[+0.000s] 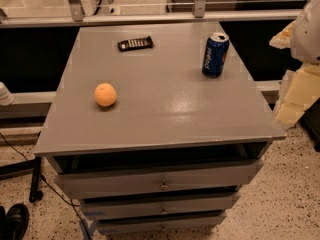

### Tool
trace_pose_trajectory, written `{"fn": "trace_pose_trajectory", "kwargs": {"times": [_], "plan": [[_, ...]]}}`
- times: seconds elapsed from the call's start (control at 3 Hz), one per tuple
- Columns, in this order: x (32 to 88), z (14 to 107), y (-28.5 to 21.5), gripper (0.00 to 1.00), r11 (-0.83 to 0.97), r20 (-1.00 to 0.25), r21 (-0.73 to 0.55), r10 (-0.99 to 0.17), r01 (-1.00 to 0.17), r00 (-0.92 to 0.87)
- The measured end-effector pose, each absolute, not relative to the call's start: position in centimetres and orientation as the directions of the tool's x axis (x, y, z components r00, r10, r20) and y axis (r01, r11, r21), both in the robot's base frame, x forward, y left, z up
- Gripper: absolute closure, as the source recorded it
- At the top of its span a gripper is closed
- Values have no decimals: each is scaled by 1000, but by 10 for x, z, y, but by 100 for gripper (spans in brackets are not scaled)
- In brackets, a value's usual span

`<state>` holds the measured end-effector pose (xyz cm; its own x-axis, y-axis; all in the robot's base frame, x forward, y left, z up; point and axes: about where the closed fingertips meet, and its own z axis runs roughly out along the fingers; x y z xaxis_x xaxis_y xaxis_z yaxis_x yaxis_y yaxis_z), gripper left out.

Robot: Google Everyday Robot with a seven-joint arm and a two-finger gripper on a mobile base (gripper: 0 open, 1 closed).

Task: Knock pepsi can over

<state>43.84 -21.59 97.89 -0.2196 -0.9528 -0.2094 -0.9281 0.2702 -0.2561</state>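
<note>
The pepsi can [215, 55] is dark blue with a silver top and white lettering. It stands upright near the far right corner of the grey cabinet top [165, 109]. My gripper [294, 99] is cream-coloured and hangs at the right edge of the view, off the cabinet's right side. It is to the right of the can, nearer the camera, and not touching it.
An orange fruit [105, 94] lies on the left part of the top. A flat dark packet [135, 43] lies near the far edge. The cabinet has several drawers [162, 181] below. A metal rail [150, 18] runs behind it.
</note>
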Motion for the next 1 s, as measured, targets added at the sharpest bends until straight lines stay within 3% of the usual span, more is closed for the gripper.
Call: {"fn": "trace_pose_trajectory", "kwargs": {"times": [0.67,1.0], "plan": [[454,976,-226,0,316,-270,-287,-932,-904,-240],[501,959,-252,0,423,-418,-312,-865,-851,-277]]}}
